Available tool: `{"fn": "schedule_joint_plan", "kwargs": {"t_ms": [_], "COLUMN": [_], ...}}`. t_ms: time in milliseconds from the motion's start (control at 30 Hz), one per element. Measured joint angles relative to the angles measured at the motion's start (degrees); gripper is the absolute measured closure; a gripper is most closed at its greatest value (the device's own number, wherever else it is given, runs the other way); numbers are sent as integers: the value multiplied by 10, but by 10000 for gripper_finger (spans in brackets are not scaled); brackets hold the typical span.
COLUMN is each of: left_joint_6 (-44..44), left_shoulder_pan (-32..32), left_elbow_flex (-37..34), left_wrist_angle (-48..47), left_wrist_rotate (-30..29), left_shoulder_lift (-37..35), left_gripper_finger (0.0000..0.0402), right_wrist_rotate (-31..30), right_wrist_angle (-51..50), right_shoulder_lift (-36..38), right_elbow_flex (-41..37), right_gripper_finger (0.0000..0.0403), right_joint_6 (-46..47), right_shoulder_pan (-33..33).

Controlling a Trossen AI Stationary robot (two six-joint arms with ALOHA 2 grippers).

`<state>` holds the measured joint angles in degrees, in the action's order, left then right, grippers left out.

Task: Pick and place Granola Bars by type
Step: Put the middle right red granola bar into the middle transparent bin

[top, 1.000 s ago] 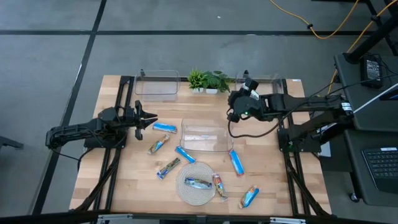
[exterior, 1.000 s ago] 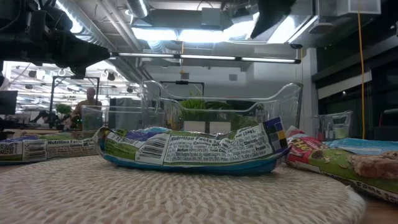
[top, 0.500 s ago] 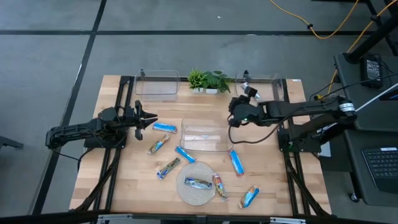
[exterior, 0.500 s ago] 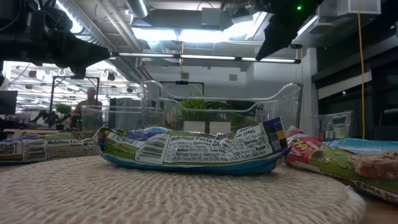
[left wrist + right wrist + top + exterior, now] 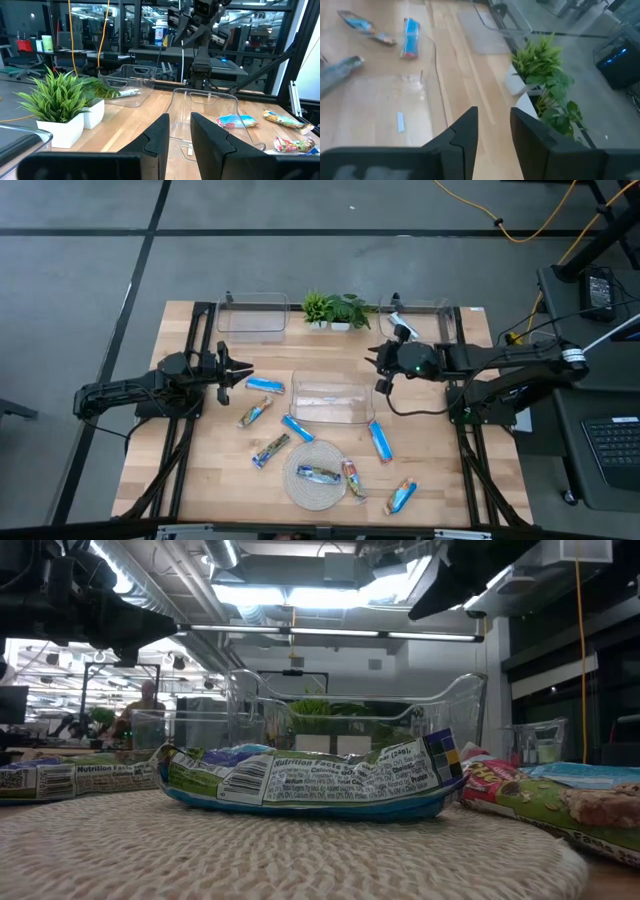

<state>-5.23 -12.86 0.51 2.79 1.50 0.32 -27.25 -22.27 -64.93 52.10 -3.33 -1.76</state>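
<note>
Several wrapped granola bars lie flat on the table: a blue one near my left gripper, a brownish one, blue ones, one by the mat and one near the front. Two lie on the round woven mat; the low view shows one up close. My left gripper hovers open, left of the blue bar. My right gripper is open and empty above the middle bin's far right corner.
A clear bin stands mid-table, with two more at the far edge; the right one holds a pale wrapper. Two small potted plants stand between them. The woven mat lies near the front edge.
My right gripper has moved from beside the far right bin toward the table's near edge and slightly right, turning as it went; it now hangs by the middle bin's far right corner. The left arm and the bars have kept still.
</note>
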Motion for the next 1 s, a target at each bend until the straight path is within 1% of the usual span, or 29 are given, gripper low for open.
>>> {"fn": "schedule_joint_plan", "kwargs": {"t_ms": [67, 267, 367, 500, 633, 733, 800, 933, 1000], "left_joint_6": [0, 0, 0, 0, 0, 0, 0, 0, 0], "left_shoulder_pan": [0, 0, 0, 0, 0, 0, 0, 0, 0], "left_elbow_flex": [0, 0, 0, 0, 0, 0, 0, 0, 0], "left_wrist_angle": [0, 0, 0, 0, 0, 0, 0, 0, 0], "left_wrist_rotate": [0, 0, 0, 0, 0, 0, 0, 0, 0], "left_shoulder_lift": [0, 0, 0, 0, 0, 0, 0, 0, 0], "left_gripper_finger": [329, 329, 329, 329, 329, 329, 329, 329, 329], "right_wrist_rotate": [7, 61, 64, 69, 106, 119, 120, 120, 113], "right_wrist_angle": [-3, -7, -11, -27, -31, -38, -49, -107, -128], "right_shoulder_lift": [-2, -3, -3, -3, -5, -5, -5, -5, -5], "right_elbow_flex": [0, 0, 0, 0, 0, 0, 0, 0, 0], "right_gripper_finger": [286, 286, 286, 286, 286, 286, 286, 286, 286], "right_joint_6": [1, 40, 61, 103, 142, 172, 206, 327, 360], "right_shoulder_pan": [0, -3, -14, -38, -71, -101, -122, -159, -169]}}
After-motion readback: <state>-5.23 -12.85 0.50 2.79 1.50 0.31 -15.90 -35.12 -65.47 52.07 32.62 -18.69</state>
